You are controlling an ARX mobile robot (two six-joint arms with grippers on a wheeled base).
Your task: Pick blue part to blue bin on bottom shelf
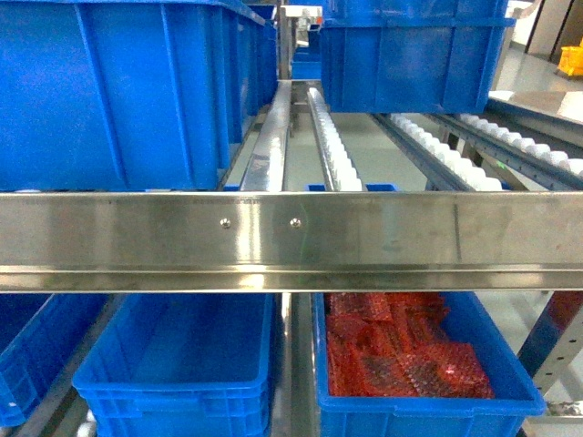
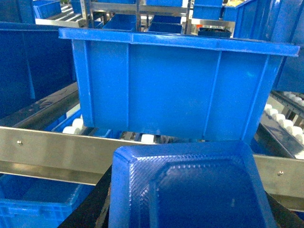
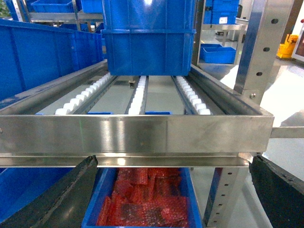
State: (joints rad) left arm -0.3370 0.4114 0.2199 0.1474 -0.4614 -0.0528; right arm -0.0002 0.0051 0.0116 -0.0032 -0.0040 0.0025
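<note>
The blue part (image 2: 190, 190), a textured tray-like piece with a raised rim, fills the bottom of the left wrist view. My left gripper (image 2: 187, 216) is shut on it, with black fingers (image 2: 88, 209) showing at its sides. It hangs in front of the steel shelf rail (image 2: 52, 147). Below the rail, an empty blue bin (image 1: 182, 364) stands on the bottom shelf, and its corner (image 2: 33, 202) shows at the lower left of the left wrist view. My right gripper (image 3: 173, 190) is open and holds nothing, its fingers (image 3: 61, 194) wide apart. Neither gripper appears in the head view.
A blue bin (image 1: 428, 405) full of red parts stands on the bottom shelf to the right of the empty one, and its rim (image 3: 92, 209) lies under my right gripper. Large blue bins (image 1: 109, 91) (image 2: 180, 85) sit on the upper roller shelf. A steel upright (image 3: 256, 52) stands at the right.
</note>
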